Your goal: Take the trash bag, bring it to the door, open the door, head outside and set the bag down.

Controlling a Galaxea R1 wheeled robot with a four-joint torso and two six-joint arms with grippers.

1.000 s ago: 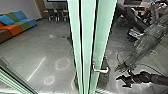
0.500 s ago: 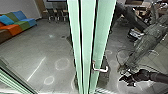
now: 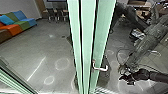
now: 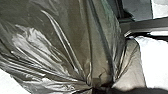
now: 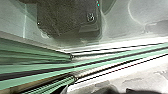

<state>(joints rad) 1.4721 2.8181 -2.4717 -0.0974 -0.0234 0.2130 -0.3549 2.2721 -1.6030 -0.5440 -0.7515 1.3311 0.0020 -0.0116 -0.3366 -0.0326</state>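
At the left wrist, the trash bag point(image 4: 57, 45) is held by its gathered neck in the left claw point(image 4: 100, 89), which is closed on the folds. At centre in the head view, the green-edged door point(image 3: 101, 37) is fitted with a metal handle point(image 3: 100, 69). The right claw point(image 3: 127, 79) is positioned to the right of the handle, apart from it; its opening cannot be determined. At far left, a multicoloured sofa point(image 3: 15, 27) is placed.
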